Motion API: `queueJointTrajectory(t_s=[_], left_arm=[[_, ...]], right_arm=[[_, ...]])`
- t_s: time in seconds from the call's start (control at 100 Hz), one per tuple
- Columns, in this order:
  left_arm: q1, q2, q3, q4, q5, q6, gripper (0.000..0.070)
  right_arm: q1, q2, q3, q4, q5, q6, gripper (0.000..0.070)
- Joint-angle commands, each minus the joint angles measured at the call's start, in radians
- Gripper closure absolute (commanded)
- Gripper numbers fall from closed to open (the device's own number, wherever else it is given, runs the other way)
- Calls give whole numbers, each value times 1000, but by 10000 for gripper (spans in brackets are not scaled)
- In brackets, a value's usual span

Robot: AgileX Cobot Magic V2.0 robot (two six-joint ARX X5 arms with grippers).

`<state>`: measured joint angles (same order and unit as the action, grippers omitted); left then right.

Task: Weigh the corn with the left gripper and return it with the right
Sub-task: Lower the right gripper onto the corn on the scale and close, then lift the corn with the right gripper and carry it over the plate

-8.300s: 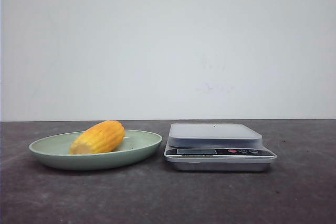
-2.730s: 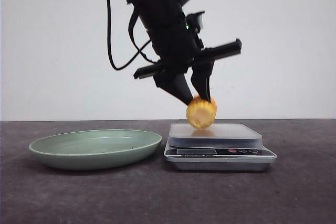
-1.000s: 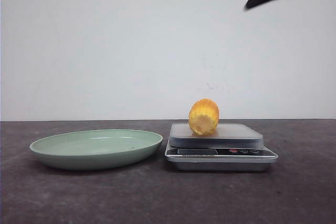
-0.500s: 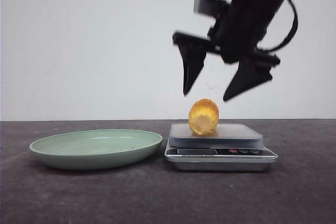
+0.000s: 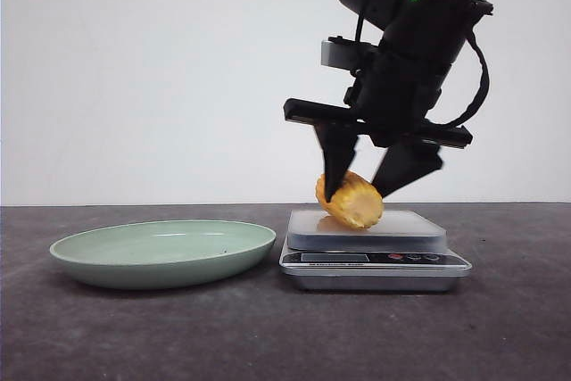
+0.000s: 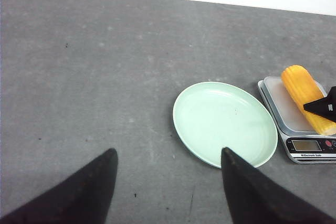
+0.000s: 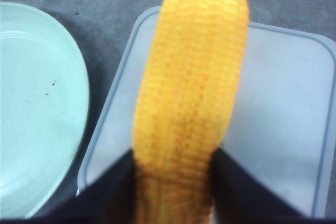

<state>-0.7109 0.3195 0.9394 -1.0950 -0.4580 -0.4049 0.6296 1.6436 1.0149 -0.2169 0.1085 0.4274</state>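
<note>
The yellow-orange corn (image 5: pixel 355 206) lies tilted on the platform of the silver kitchen scale (image 5: pixel 375 259). My right gripper (image 5: pixel 354 194) has come down from above and is closing on the corn, one black finger on each side. In the right wrist view the corn (image 7: pixel 191 87) fills the gap of the right gripper (image 7: pixel 173 153), both fingers touching it. My left gripper (image 6: pixel 168 150) is open and empty, high above the table, left of the plate; it is out of the front view. The left wrist view shows the corn (image 6: pixel 304 95) too.
A pale green shallow plate (image 5: pixel 161 254) sits empty just left of the scale, also in the left wrist view (image 6: pixel 226 124) and the right wrist view (image 7: pixel 37 103). The table is dark grey; a white wall stands behind it.
My right gripper has dropped from above the corn and is closing on it. The corn, lying flat before, now leans over on the scale.
</note>
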Motion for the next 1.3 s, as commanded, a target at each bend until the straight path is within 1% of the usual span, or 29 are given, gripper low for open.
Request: queueJointTrajectory(t_s=[0.0, 0.13, 0.29, 0.51, 0.6, 0.68, 0.75, 0.9, 1.15, 1.29], left_arm=[[-6, 1, 13, 10, -3, 1, 348], [-6, 1, 13, 11, -2, 11, 348], [-6, 1, 13, 11, -3, 11, 348], [-6, 1, 13, 19, -6, 11, 348], [-6, 1, 13, 18, -6, 11, 348], [-6, 1, 13, 19, -7, 11, 348], [-6, 1, 13, 26, -10, 11, 348], [-6, 1, 13, 29, -10, 11, 348], [-6, 1, 13, 32, -10, 11, 348], [-6, 1, 13, 32, -10, 11, 348]], right_arm=[[11, 13, 19, 12, 5, 12, 700], [26, 4, 21, 14, 31, 6, 700], [53, -74, 27, 7, 31, -12, 700], [150, -128, 94, 11, 16, -9, 700], [196, -126, 126, 31, 31, -6, 700], [236, -95, 142, 94, 35, 38, 700], [253, -66, 160, 124, 33, 65, 700], [291, 27, 214, 133, 31, 64, 700], [302, 180, 283, 136, 34, 65, 700], [302, 240, 283, 143, 49, 95, 700]])
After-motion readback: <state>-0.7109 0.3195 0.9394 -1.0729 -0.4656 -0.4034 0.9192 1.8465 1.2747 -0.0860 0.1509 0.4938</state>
